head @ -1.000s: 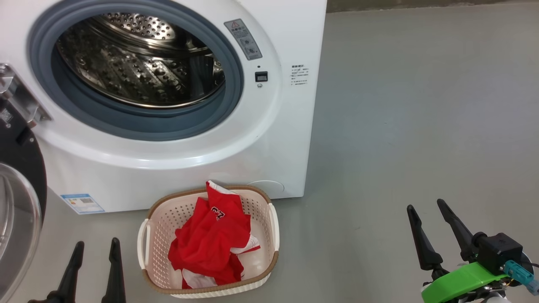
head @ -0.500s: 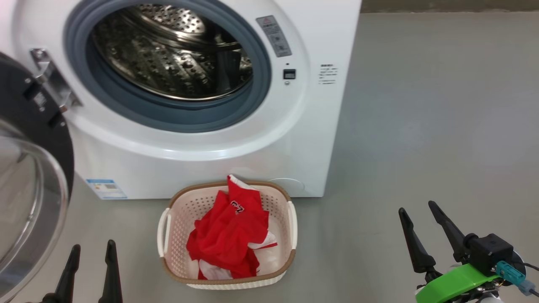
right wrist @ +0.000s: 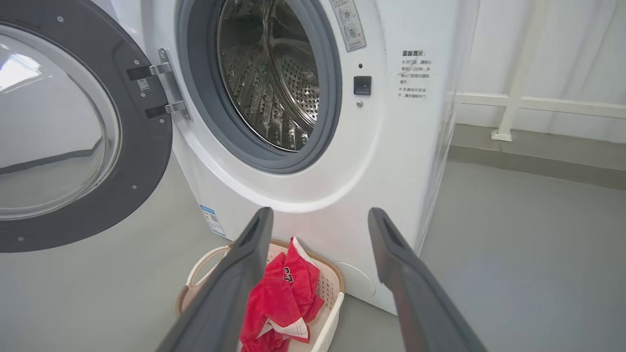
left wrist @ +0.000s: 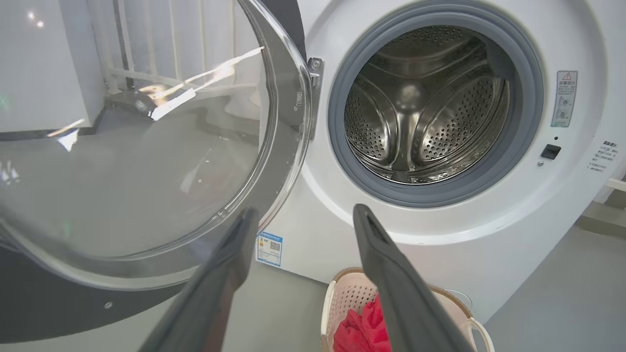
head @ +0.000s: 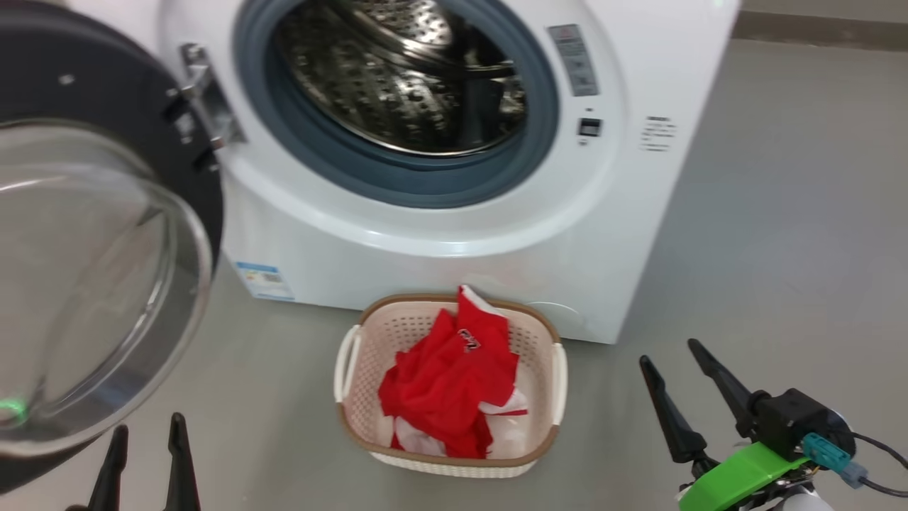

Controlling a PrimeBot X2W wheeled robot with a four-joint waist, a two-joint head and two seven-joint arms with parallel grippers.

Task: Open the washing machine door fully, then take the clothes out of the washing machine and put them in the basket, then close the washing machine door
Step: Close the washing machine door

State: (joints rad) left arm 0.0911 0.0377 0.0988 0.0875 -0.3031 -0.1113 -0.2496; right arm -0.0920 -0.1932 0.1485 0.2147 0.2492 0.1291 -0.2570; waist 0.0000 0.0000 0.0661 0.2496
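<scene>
Since the head camera has swung left over the last second, the scene slides right while nothing itself has moved. Nearest, the left gripper and right gripper hang with fingers spread, holding nothing. Beyond them, the basket holds the clothes. Farther off, the washing machine door stands wide open beside the washing machine, whose drum looks empty. Closing the door likely comes next.
</scene>
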